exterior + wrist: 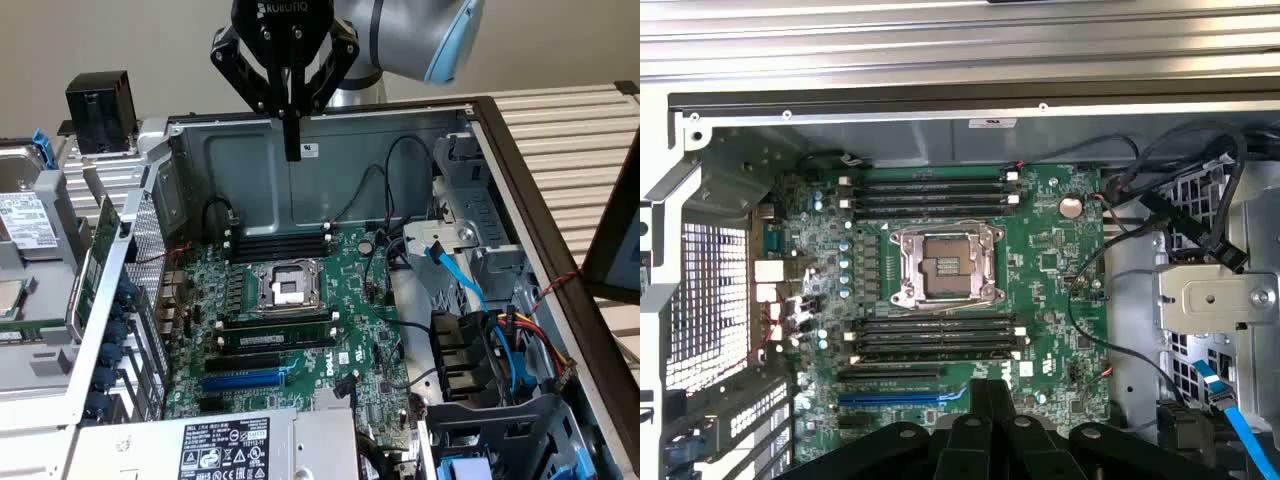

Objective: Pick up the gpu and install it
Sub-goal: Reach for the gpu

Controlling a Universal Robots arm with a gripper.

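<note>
- Pale slatted desk (570, 130) carries an open computer case (250, 180), its green motherboard (350, 300) exposed.
- Pincer (292, 148) hangs clenched and empty above the case.
- gpu (100, 240) stands on edge outside the case, at the exterior view's left.

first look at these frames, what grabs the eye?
The big green motherboard lies in the open computer case, with its bare silver processor socket in the middle. Over the case hangs the black pincer, shut and holding nothing. Coloured cables crowd the exterior view's right.
</note>
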